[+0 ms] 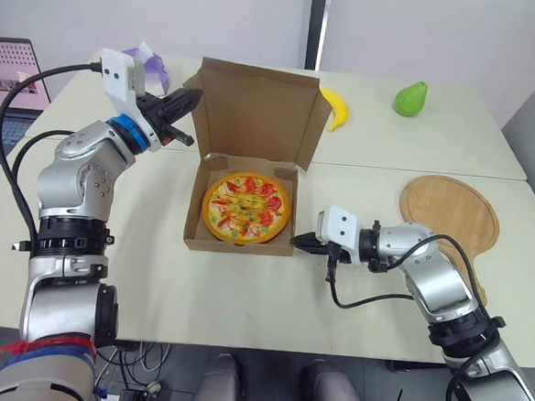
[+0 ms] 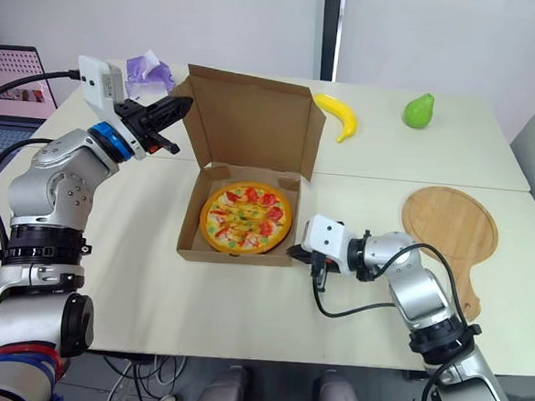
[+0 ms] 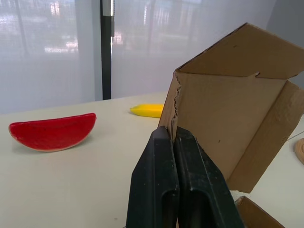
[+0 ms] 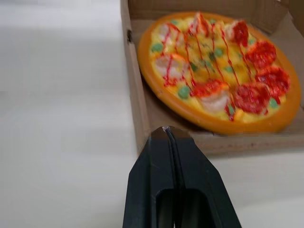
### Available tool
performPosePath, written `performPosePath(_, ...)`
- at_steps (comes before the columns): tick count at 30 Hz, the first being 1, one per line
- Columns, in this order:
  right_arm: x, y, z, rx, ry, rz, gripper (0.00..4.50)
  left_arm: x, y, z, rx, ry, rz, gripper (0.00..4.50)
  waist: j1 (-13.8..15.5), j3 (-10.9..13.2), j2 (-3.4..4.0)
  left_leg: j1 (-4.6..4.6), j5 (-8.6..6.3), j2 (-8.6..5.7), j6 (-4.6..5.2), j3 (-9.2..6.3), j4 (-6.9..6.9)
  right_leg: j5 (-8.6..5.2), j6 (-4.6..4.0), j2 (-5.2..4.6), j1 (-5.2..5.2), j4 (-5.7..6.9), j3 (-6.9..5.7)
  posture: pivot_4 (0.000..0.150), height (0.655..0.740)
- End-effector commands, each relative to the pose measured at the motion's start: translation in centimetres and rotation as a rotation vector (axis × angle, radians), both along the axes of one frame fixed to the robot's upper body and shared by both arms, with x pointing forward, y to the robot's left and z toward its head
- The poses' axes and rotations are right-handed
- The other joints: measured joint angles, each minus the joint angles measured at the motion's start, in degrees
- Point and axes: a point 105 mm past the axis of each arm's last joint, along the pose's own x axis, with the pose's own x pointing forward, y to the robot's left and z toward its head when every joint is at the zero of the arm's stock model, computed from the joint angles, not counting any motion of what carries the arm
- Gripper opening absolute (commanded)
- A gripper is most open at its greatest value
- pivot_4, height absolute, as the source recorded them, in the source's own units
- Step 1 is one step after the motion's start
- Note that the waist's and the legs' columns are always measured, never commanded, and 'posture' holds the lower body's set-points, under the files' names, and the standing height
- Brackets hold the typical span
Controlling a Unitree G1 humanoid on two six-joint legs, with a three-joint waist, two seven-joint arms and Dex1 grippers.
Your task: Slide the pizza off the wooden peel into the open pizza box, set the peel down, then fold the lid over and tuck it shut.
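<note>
The round toy pizza [image 1: 246, 207] lies in the open brown cardboard box [image 1: 192, 236], its upright lid [image 1: 256, 108] pinched at the left edge by the left gripper [image 1: 191, 103], the closed right gripper [image 1: 298, 243] touching the box's front right corner.

Cream table [image 1: 152, 275]: pizza box [image 1: 255, 112] ctr, wooden peel [image 1: 450, 213] rt, banana [image 1: 336, 109] + pear [image 1: 410, 98] far side, purple item [image 1: 149, 61] far left.

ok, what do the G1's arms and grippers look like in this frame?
The left arm and right arm are jointed silver metal shells with black bands. The left wrist has a blue ring. Each wrist carries a white camera box trailing a looping black cable. The left gripper and right gripper each have two tapered black fingers.
</note>
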Motion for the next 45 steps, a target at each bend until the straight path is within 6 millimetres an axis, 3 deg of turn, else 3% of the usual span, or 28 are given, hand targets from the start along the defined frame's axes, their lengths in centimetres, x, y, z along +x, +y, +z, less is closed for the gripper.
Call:
performPosePath(1,0.5,-0.7,0.8,-0.008,-0.050,-0.035,0.02,-0.1,0.0,1.5,0.015,-0.062,-0.012,0.00,0.04,0.00,0.00,0.00,0.00,-0.01,0.00,0.01,0.01,0.00,0.00,-0.01,0.00,0.00,0.01,0.150,0.7400)
performPosePath(3,2.3,-2.0,1.6,-0.010,-0.108,-0.123,0.02,0.0,0.2,1.5,0.019,-0.065,-0.007,0.00,0.07,0.00,0.00,0.00,0.00,-0.02,0.00,0.01,0.03,0.00,0.00,-0.02,0.02,0.00,0.01,0.150,0.7400)
performPosePath(6,4.7,-3.2,4.7,0.111,-0.193,-0.256,0.02,0.0,0.4,1.6,0.024,-0.072,-0.001,0.00,0.12,0.00,0.00,0.00,0.00,-0.03,0.00,0.01,0.08,0.00,0.01,-0.03,0.02,0.03,0.00,0.150,0.7400)
performPosePath(9,6.2,-3.7,8.3,0.287,-0.248,-0.356,0.57,-0.2,0.5,1.8,0.028,-0.081,0.001,0.00,0.08,0.00,0.00,-0.01,0.01,-0.02,-0.01,0.01,0.08,0.00,0.00,-0.03,-0.02,0.08,0.01,0.150,0.7400)
performPosePath(14,7.5,-3.5,12.7,0.485,-0.304,-0.474,2.41,-0.4,0.4,2.2,0.028,-0.093,0.001,0.00,0.02,0.00,0.00,-0.02,0.01,0.01,-0.01,0.03,0.05,0.00,0.00,-0.02,-0.07,0.11,0.03,0.150,0.7400)
performPosePath(20,8.4,-1.7,13.8,0.588,-0.223,-0.539,4.47,-0.5,0.2,2.3,0.029,-0.101,-0.002,0.00,-0.03,0.00,0.00,-0.02,0.01,0.00,-0.01,0.06,0.06,0.00,0.00,-0.02,-0.13,0.23,0.06,0.150,0.7400)
performPosePath(29,10.0,-0.9,15.2,0.677,-0.167,-0.602,4.47,-0.6,0.1,2.4,0.031,-0.105,-0.007,0.00,-0.02,0.00,0.00,-0.15,0.03,-0.01,-0.01,0.11,0.09,0.01,0.00,-0.03,-0.34,0.39,0.11,0.150,0.7400)
performPosePath(32,9.9,-0.5,15.4,0.694,-0.157,-0.576,3.57,-0.6,0.2,2.3,0.028,-0.104,-0.003,0.00,-0.07,0.00,0.00,-0.15,0.03,-0.01,-0.01,0.12,0.09,0.01,0.00,-0.03,-0.35,0.40,0.11,0.150,0.7400)
performPosePath(41,10.5,-0.2,14.9,0.648,-0.162,-0.586,0.20,-1.4,0.0,2.4,0.006,-0.108,-0.036,0.00,-0.09,0.00,0.00,-0.20,0.03,0.01,-0.01,0.12,0.09,0.01,0.00,-0.02,-0.42,0.43,0.12,0.150,0.7400)
performPosePath(42,10.5,-0.2,15.0,0.653,-0.166,-0.584,0.02,-1.5,0.1,2.3,0.008,-0.107,-0.033,0.00,-0.10,0.00,0.00,-0.20,0.03,0.01,-0.01,0.13,0.09,0.01,0.00,-0.02,-0.42,0.43,0.12,0.150,0.7400)
performPosePath(45,10.2,0.1,15.8,0.669,-0.189,-0.559,0.02,-1.6,0.5,2.2,0.026,-0.097,-0.010,0.00,-0.10,0.00,0.00,-0.23,0.03,0.01,-0.01,0.13,0.09,0.01,0.00,-0.02,-0.46,0.44,0.12,0.150,0.7400)
